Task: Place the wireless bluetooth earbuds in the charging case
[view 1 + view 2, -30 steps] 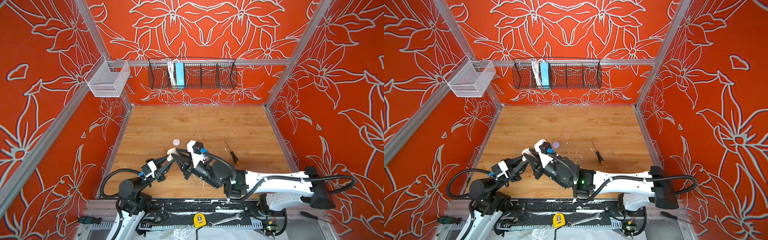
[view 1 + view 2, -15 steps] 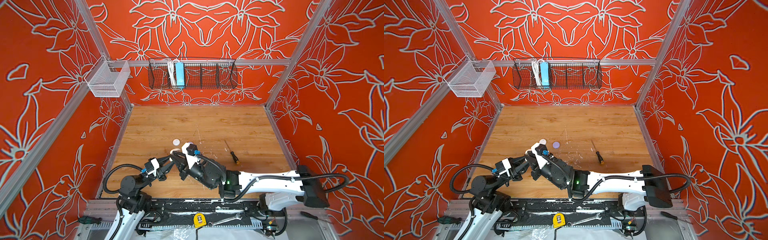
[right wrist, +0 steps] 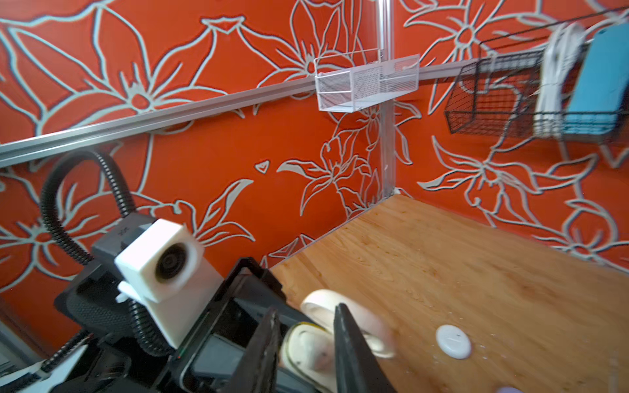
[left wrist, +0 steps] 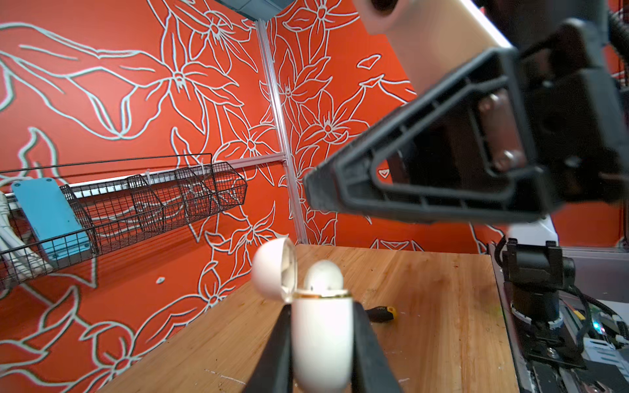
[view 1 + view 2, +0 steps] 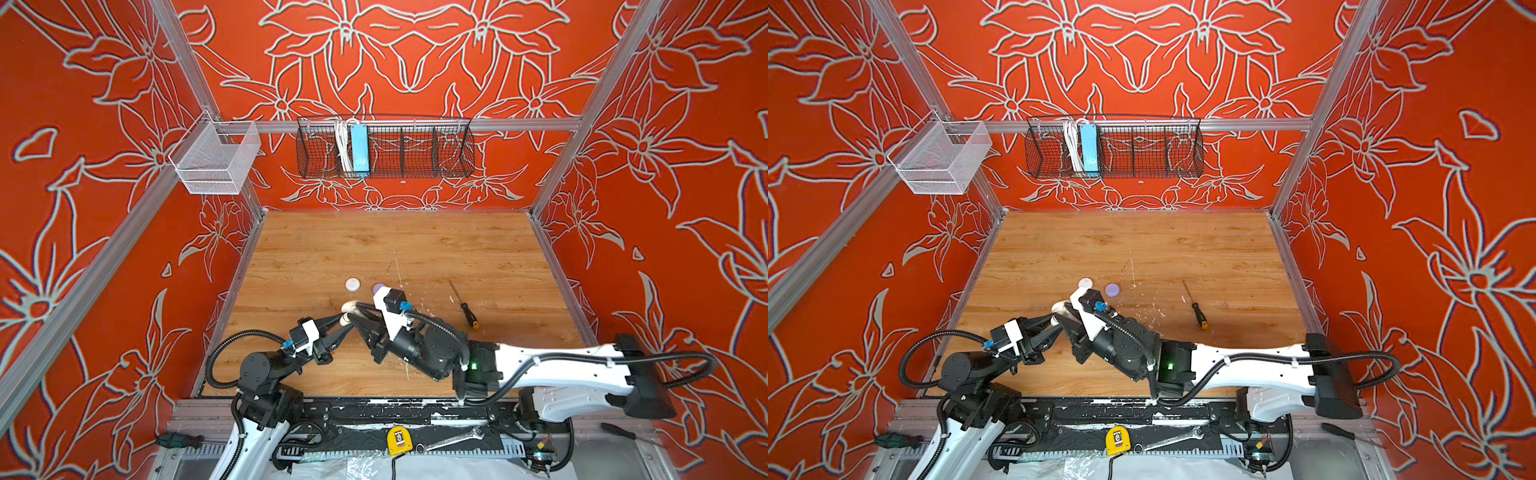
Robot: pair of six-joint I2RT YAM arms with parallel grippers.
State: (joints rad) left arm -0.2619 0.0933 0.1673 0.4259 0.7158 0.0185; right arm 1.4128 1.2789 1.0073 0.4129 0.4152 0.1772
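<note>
Up front, left pincer (image 4: 321,311) clamped on open charging case (image 4: 321,340), right pincer (image 3: 306,316) slightly apart at its mouth.

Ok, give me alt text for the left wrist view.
A cream charging case, lid hinged open, is clamped upright in the left gripper between black jaws, with one white earbud sticking out of its top. The blurred right gripper hangs above it, apart. Behind are a wooden table, a screwdriver and an orange floral wall.
</note>
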